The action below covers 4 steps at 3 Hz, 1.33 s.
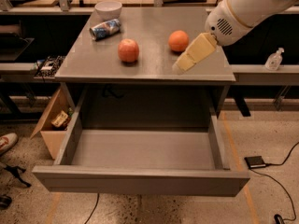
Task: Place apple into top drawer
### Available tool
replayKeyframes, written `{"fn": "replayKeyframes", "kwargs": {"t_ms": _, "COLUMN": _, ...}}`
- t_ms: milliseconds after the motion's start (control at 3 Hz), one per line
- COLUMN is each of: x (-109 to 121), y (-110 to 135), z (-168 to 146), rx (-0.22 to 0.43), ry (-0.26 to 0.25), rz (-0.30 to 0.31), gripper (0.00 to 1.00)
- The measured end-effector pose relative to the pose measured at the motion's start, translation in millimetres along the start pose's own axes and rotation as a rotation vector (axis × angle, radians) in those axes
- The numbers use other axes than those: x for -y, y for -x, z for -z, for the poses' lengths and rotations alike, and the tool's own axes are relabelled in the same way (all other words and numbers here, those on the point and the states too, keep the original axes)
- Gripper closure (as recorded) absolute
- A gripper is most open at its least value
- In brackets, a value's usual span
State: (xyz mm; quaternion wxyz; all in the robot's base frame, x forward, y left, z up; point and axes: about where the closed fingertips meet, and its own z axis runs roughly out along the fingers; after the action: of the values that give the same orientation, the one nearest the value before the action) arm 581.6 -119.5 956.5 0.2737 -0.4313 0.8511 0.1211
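Note:
The apple (128, 50) is red-pink and sits on the grey cabinet top (149, 66), left of centre. An orange round fruit (178, 40) sits to its right. The top drawer (140, 181) is pulled wide open below the cabinet top, with nothing visible inside it. My gripper (180, 67) hangs from the white arm at the upper right, above the cabinet top near its front edge. It is right of the apple and just in front of the orange fruit, holding nothing.
A blue-and-white can (104, 28) lies on its side at the back left of the top, beside a white bowl (108, 7). A cardboard box (52, 120) stands on the floor left. A bottle (274, 59) stands on the right shelf. A cable and small black box (255, 161) lie right.

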Motion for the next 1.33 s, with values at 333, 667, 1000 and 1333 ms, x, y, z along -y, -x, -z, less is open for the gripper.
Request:
{"fn": "replayKeyframes", "kwargs": {"t_ms": 333, "x": -3.9, "y": 5.8, "z": -14.6, "rx": 0.016, "ry": 0.004, "rz": -0.003, "gripper": 0.00}}
{"fn": "replayKeyframes", "kwargs": {"t_ms": 667, "x": -14.4, "y": 27.6, "z": -56.1, "rx": 0.051, "ry": 0.030, "rz": 0.007, "gripper": 0.00}}
{"fn": "replayKeyframes", "kwargs": {"t_ms": 1000, "x": -20.0, "y": 52.7, "z": -96.1, "rx": 0.096, "ry": 0.015, "rz": -0.001, "gripper": 0.00}}
{"fn": "replayKeyframes", "kwargs": {"t_ms": 1333, "x": -15.6, "y": 84.5, "z": -149.0, "rx": 0.151, "ry": -0.027, "rz": -0.034, "gripper": 0.00}}
